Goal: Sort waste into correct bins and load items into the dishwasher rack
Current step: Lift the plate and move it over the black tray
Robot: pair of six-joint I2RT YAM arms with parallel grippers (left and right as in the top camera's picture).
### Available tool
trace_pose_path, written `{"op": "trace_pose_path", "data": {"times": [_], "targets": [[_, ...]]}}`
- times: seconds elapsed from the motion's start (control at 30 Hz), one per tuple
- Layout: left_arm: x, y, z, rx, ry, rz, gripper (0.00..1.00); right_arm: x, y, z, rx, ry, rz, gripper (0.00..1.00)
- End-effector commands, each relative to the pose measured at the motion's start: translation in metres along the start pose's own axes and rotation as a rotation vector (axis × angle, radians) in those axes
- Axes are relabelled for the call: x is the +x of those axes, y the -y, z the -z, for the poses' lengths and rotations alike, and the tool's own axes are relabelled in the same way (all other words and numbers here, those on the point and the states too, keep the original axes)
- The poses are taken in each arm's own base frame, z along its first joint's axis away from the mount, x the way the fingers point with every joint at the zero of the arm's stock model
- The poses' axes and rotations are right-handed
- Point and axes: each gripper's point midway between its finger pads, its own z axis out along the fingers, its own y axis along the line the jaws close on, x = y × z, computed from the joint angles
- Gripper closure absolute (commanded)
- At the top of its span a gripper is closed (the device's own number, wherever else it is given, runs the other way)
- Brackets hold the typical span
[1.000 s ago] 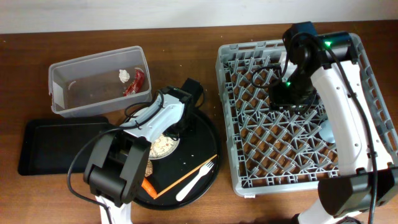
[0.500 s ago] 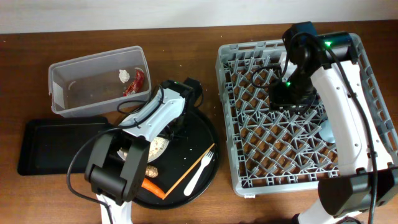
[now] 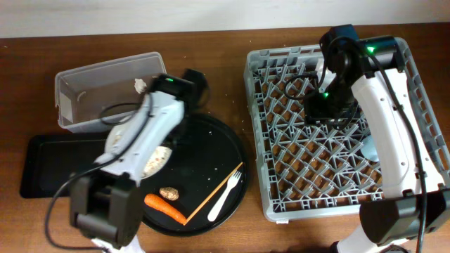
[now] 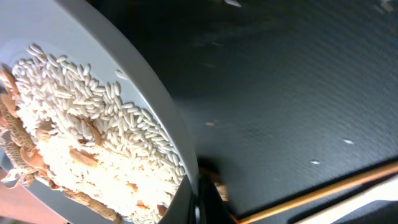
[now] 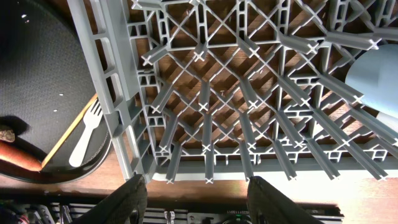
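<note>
Wood table (image 3: 211, 63) under white wall (image 3: 140, 14); left pincer (image 4: 198, 206) clamps plate (image 4: 163, 124); right pincer (image 5: 198, 193) apart.

A dark wooden table (image 3: 211, 42) meets a pale wall (image 3: 140, 14) behind.
</note>
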Motion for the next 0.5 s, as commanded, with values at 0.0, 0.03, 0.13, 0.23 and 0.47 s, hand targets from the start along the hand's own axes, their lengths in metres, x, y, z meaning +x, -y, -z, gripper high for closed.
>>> {"op": "trace_pose_path", "data": {"times": [0.0,0.03,0.13,0.23,0.47], "targets": [[-0.009,-0.056,0.025,0.007,0.077,0.169,0.99,0.002,0.003,0.001,0.010,-0.002,0.009,0.44],[-0.009,-0.069,0.025,0.016,0.073,0.213,0.99,0.002,0.004,0.001,0.015,-0.001,0.008,0.44],[-0.010,-0.097,0.019,0.069,0.045,0.289,0.99,-0.001,0.019,0.002,0.043,0.006,-0.026,0.44],[-0.010,-0.124,0.012,0.071,0.036,0.360,0.99,-0.005,0.061,0.005,0.044,0.013,-0.146,0.44],[-0.033,-0.126,0.012,0.266,0.115,0.282,1.00,-0.002,0.106,0.009,0.038,0.022,-0.297,0.44]]}}
